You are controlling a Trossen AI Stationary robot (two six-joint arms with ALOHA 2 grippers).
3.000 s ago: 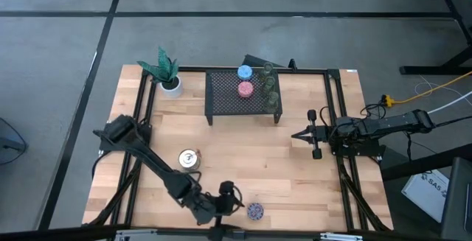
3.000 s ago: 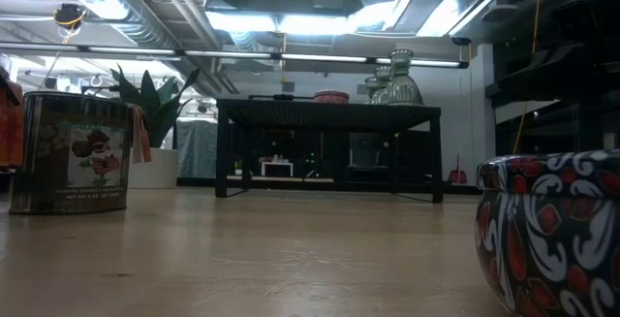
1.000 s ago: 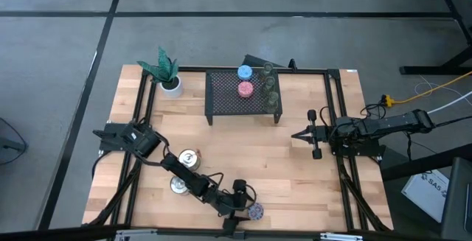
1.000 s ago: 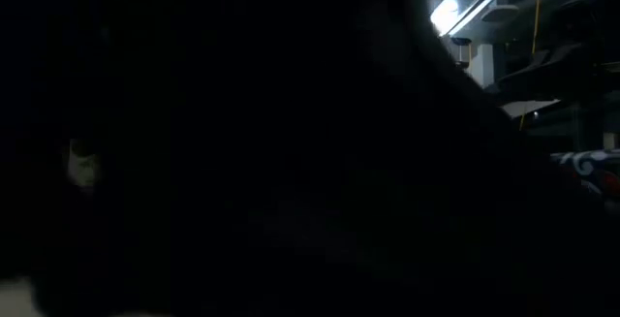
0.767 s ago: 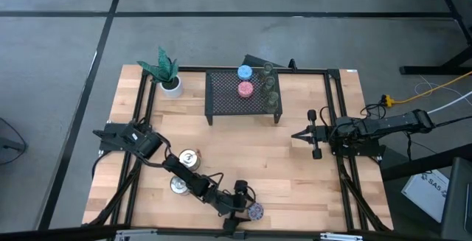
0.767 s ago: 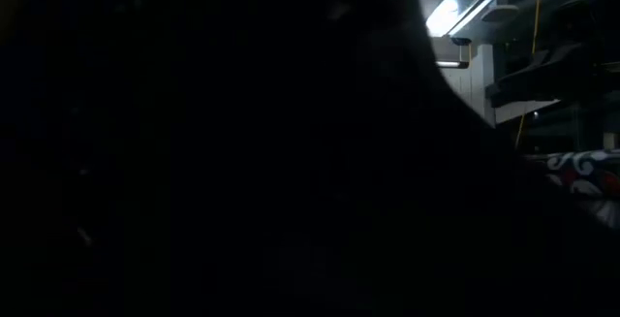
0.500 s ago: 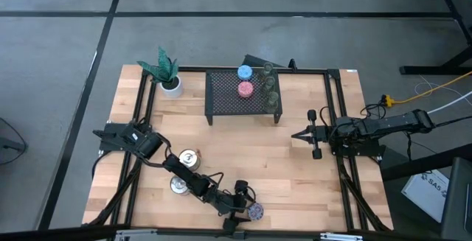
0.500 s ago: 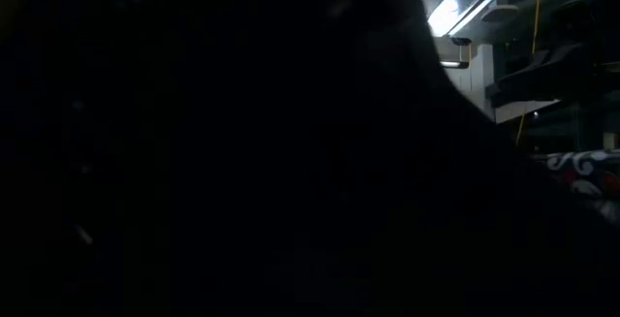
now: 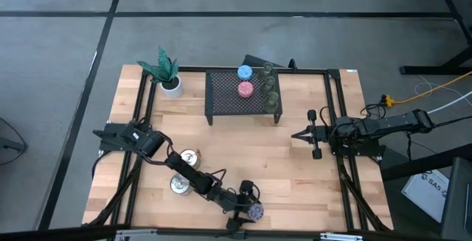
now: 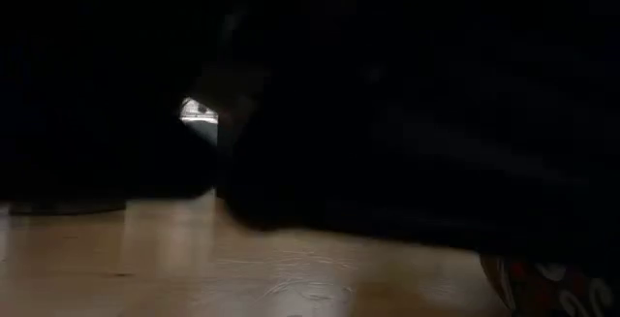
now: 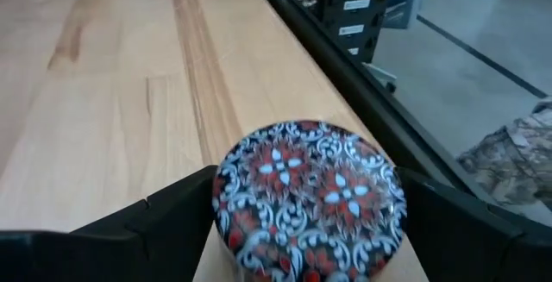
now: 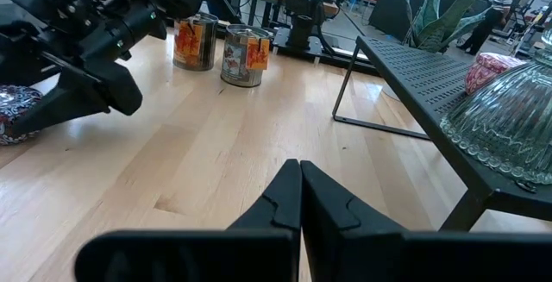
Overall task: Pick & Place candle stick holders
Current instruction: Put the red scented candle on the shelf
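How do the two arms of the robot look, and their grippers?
Both arms are dark, nearly black, built of jointed segments. The left gripper has two broad matte black fingers with angular edges. The right gripper has two flat, tapering black fingers on a wide black crossbar. Black cables trail behind the right arm.

Low view: my own left arm [image 10: 387, 94] blocks nearly the whole picture; only a strip of bench [image 10: 194, 269] and the lower side of the purple holder [image 10: 552, 283], cut by the lower edge, show. High view: the three green holders [image 9: 271, 86] on the rack [image 9: 228, 93] are small but can be told apart. Left wrist view: the purple holder's base runs out of frame.
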